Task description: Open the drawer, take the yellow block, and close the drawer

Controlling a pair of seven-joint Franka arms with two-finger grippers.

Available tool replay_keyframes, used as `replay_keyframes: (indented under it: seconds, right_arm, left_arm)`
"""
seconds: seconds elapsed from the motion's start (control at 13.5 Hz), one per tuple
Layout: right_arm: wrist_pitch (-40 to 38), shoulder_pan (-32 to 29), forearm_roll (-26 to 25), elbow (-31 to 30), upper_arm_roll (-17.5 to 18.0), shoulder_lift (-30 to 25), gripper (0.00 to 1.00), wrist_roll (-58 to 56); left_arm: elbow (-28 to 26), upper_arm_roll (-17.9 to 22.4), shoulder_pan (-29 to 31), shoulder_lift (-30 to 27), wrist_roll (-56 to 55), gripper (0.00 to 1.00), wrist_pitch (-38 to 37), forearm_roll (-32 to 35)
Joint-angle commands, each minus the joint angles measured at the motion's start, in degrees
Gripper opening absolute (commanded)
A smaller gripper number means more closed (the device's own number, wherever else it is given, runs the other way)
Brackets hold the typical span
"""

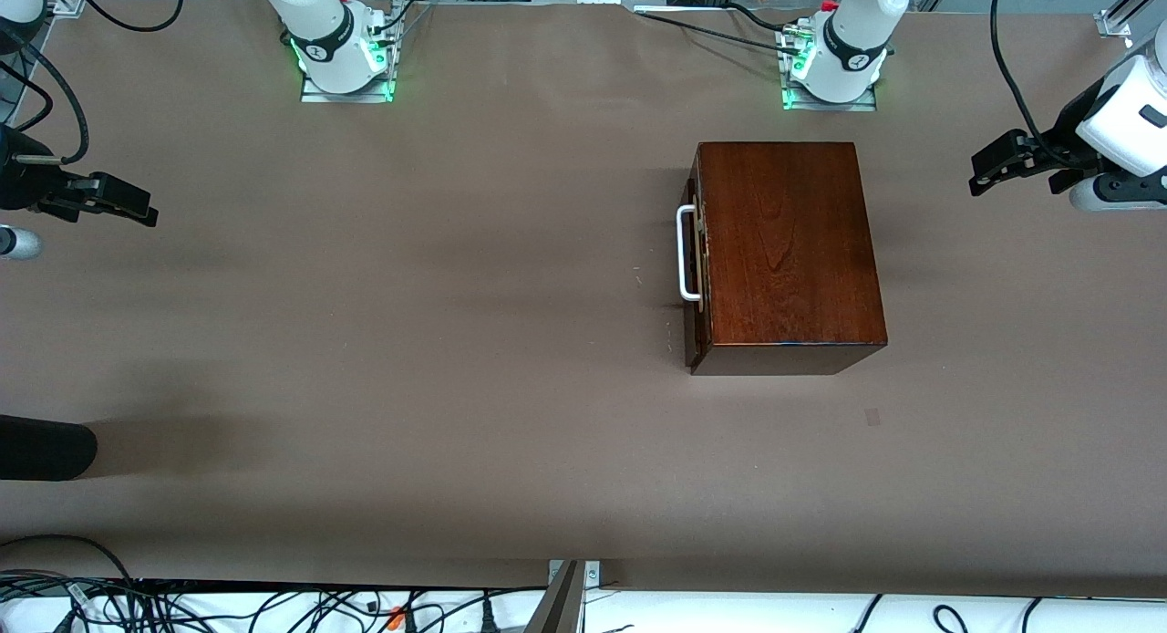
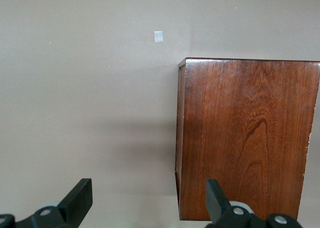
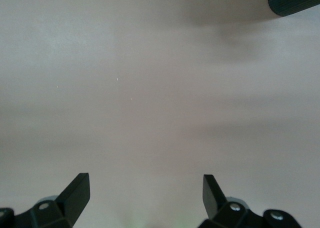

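Nearest the front camera, a dark rounded object (image 1: 41, 448) juts in at the lower left edge of the frame, resting on the brown table (image 1: 410, 341); what it is I cannot tell. Right of centre sits the wooden box (image 1: 786, 250), and its drawer (image 1: 693, 259) is pushed fully in, the white handle (image 1: 686, 254) facing the right arm's end of the table. No yellow block shows anywhere; by my reading it lies inside the shut drawer.

At the right edge of the frame the left gripper (image 1: 994, 168) hangs over bare table beside the box, toward the left arm's end, released, its two fingers spread wide in its wrist view with nothing between them. At the left edge of the frame the right gripper (image 1: 137, 209) hovers over empty table, well apart from the box, likewise released and holding nothing.

I judge the task to be at its very start: opening the drawer is the step in hand and nothing is done yet. The next move calls for a gripper to reach the handle, close around the bar, and pull it straight out toward the right arm's end, perhaps with the box steadied.
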Motion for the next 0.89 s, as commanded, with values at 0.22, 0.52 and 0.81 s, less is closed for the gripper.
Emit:
replay_keyframes:
  seconds: [0.22, 0.52, 0.81]
  right_arm:
    - [0.0, -0.1, 0.0, 0.0, 0.2, -0.7, 1.00, -0.7]
    - [0.0, -0.1, 0.0, 0.0, 0.2, -0.7, 1.00, -0.7]
    - [0.0, -0.1, 0.0, 0.0, 0.2, -0.7, 1.00, -0.7]
  left_arm:
    - [1.9, -0.1, -0.2, 0.7, 1.5, 1.00, -1.3, 0.7]
    - [2.7, -0.1, 0.0, 0.9, 4.0, 1.00, -1.6, 0.8]
    - [3.0, -0.3, -0.3, 1.0, 3.7, 1.00, -3.1, 0.4]
